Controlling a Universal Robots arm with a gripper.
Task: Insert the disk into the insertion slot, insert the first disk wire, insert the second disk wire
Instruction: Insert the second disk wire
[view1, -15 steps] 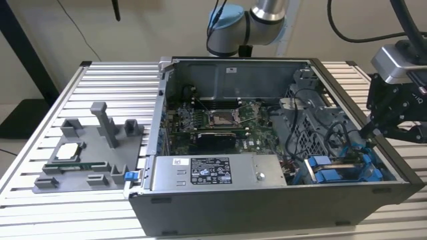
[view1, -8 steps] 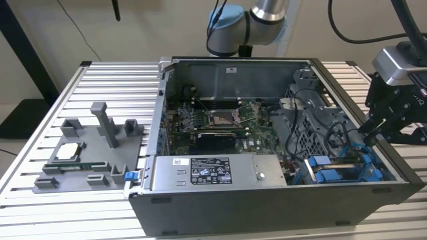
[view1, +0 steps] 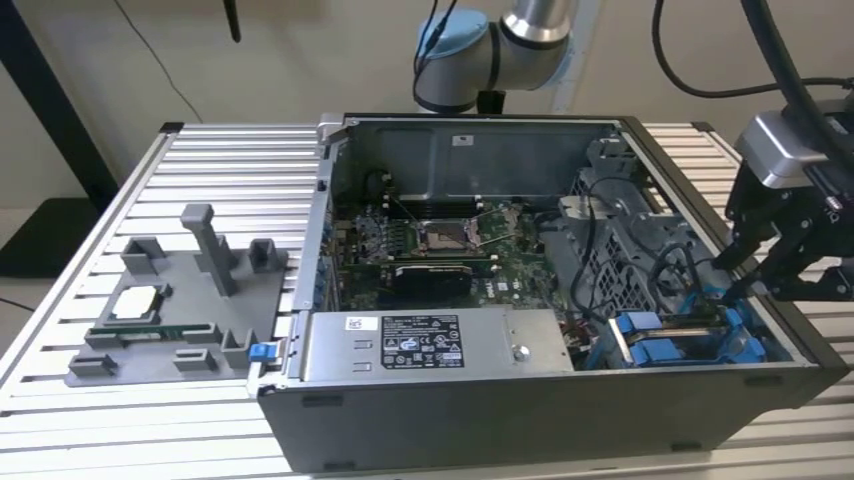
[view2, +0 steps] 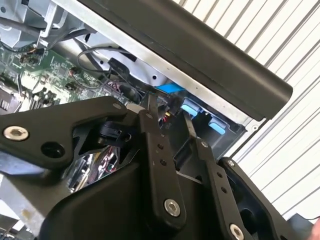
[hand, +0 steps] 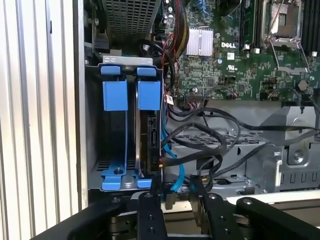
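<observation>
Disk (hand: 149, 132) sits on edge in the slot (hand: 127, 61), long axis running toward my tool (hand: 176, 182). Tool spread, straddling a blue wire (hand: 179, 175).

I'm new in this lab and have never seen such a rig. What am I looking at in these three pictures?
A robot arm works on an open desktop computer case lying on a slatted metal table. The exterior view is taken from off the arm; both wrist views come from cameras on the arm, looking past its black hand into the case. The hand hangs over the insertion slot, a bay with blue rails, where the disk appears already seated beside a blue cable. The hand holds nothing. On the table beside the case stands a grey fixture carrying a processor chip.
</observation>
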